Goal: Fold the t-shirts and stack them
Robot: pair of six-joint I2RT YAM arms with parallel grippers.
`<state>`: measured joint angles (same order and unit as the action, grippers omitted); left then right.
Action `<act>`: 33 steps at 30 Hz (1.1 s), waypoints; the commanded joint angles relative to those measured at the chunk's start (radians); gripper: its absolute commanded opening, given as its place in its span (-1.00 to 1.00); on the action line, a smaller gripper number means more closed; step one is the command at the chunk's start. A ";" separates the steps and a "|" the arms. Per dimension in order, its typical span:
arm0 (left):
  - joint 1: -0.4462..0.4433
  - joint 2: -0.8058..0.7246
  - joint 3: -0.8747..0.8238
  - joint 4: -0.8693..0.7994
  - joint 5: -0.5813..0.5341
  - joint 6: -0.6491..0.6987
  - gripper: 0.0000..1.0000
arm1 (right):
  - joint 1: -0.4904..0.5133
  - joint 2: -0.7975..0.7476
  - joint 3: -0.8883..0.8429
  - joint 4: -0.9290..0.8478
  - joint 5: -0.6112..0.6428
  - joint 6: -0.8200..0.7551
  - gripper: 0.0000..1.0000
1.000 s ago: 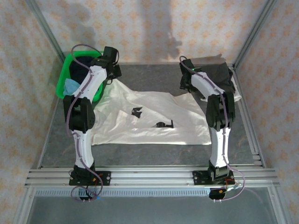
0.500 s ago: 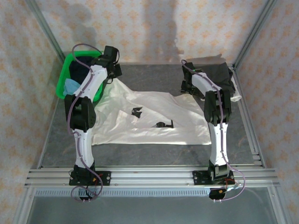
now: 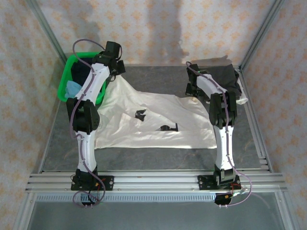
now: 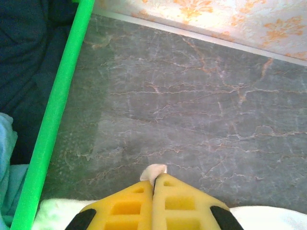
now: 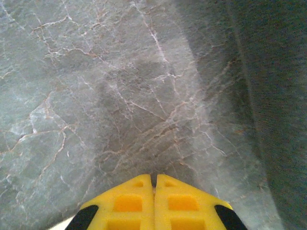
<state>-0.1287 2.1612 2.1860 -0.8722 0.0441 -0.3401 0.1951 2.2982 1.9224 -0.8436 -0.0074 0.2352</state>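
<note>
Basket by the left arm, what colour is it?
The basket is bright green, clearest in the top external view.

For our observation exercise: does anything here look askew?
The large off-white cloth t-shirt lies wrinkled, not flat; its far left corner is drawn toward the green plastic basket, pinched in the left gripper's jaws.

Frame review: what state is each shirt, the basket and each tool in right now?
off-white t-shirt: spread out, unfolded, far left corner lifted.
dark grey t-shirt: heaped at the far right.
dark navy t-shirt: crumpled in the basket.
light blue t-shirt: crumpled in the basket.
green basket: upright, holding two shirts.
left tool: shut on the off-white t-shirt's corner.
right tool: shut; any grip on cloth cannot be told.
</note>
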 commanded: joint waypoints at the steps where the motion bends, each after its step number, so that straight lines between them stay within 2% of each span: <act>1: 0.003 -0.103 -0.051 -0.033 0.027 0.017 -1.00 | -0.010 -0.173 -0.040 -0.031 0.066 0.019 -1.00; 5: 0.004 -0.326 -0.333 0.068 0.014 0.025 -1.00 | -0.017 -0.323 -0.221 0.031 0.097 0.035 -1.00; 11: 0.013 -0.603 -0.661 0.116 -0.128 0.022 -1.00 | -0.061 -0.500 -0.483 0.117 0.110 0.083 -1.00; 19: 0.014 -0.845 -1.146 0.239 -0.212 -0.108 -1.00 | -0.111 -0.635 -0.751 0.227 0.051 0.147 -1.00; 25: 0.014 -0.890 -1.271 0.261 -0.247 -0.159 -1.00 | -0.114 -0.640 -0.795 0.203 0.104 0.153 -1.00; 33: 0.014 -0.846 -1.289 0.272 -0.230 -0.174 -1.00 | -0.117 -0.642 -0.845 0.202 0.091 0.178 -1.00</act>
<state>-0.1234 1.3033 0.9062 -0.6174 -0.1398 -0.4877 0.0883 1.6875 1.1168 -0.6369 0.0376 0.3859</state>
